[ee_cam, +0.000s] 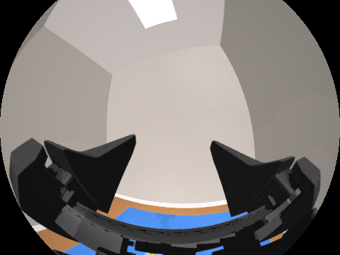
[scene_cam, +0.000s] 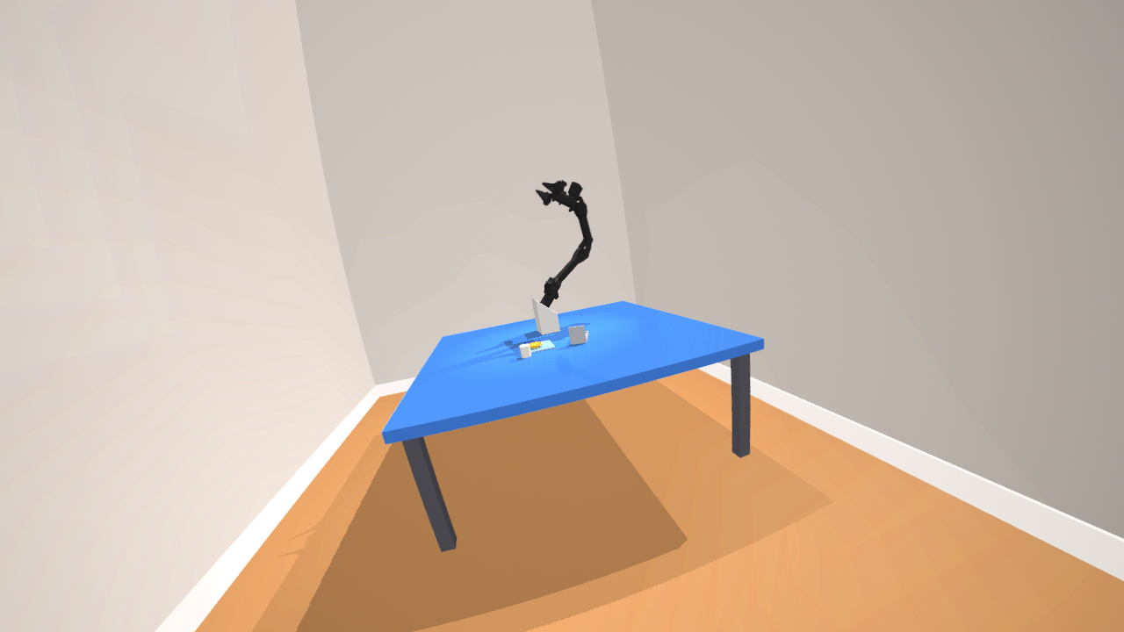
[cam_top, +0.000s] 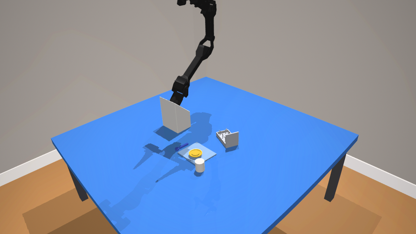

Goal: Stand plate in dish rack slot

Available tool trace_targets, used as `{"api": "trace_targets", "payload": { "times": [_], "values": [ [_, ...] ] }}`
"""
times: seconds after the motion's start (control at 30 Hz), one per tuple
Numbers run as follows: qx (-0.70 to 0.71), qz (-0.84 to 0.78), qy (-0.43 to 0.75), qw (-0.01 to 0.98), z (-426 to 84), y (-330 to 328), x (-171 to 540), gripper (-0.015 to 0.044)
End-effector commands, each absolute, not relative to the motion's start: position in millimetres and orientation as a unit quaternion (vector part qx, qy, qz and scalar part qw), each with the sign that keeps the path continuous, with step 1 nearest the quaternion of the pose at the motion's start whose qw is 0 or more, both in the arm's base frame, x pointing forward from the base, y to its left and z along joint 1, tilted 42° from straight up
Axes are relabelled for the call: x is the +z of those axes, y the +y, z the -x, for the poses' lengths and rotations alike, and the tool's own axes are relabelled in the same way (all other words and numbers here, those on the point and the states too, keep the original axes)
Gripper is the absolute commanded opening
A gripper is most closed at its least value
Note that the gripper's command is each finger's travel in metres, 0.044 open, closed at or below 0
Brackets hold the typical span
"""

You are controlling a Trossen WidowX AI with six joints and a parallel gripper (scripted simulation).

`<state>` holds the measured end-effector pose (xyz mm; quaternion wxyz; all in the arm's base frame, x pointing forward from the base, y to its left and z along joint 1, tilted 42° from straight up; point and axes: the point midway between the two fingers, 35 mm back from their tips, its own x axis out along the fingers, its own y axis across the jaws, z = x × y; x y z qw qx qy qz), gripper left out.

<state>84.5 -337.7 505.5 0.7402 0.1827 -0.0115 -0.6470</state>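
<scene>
A yellow plate [cam_top: 195, 152] [scene_cam: 535, 346] lies flat on a pale blue square mat [cam_top: 208, 154]. A small light grey dish rack [cam_top: 231, 139] [scene_cam: 577, 335] with thin rails and a tall end panel stands to the right of the mat in the top view. My gripper [scene_cam: 539, 189] [ee_cam: 174, 142] is open and empty, raised high above the table. Its fingertips are out of the frame at the top of the top view. The wrist view shows mostly walls between the fingers.
A white cup [cam_top: 199, 165] [scene_cam: 524, 351] stands at the mat's front corner. A dark blue spoon-like utensil [cam_top: 182, 146] lies beside the mat's left side. A tall off-white folded panel [cam_top: 175, 116] [scene_cam: 546, 317] stands in front of the arm's base on the blue table [cam_top: 261, 174] [scene_cam: 667, 353].
</scene>
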Motion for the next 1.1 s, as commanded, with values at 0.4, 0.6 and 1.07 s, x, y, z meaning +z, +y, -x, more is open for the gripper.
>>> {"api": "trace_targets", "payload": {
  "times": [0.4, 0.6, 1.07],
  "values": [
    [-0.546, -0.189, 0.169, 0.798, -169, -364, 414, 0.04],
    [-0.5, -0.191, 0.238, 0.811, -197, -368, 373, 0.04],
    [-0.342, -0.201, 0.413, 0.82, -264, -353, 252, 0.04]
  ]
}}
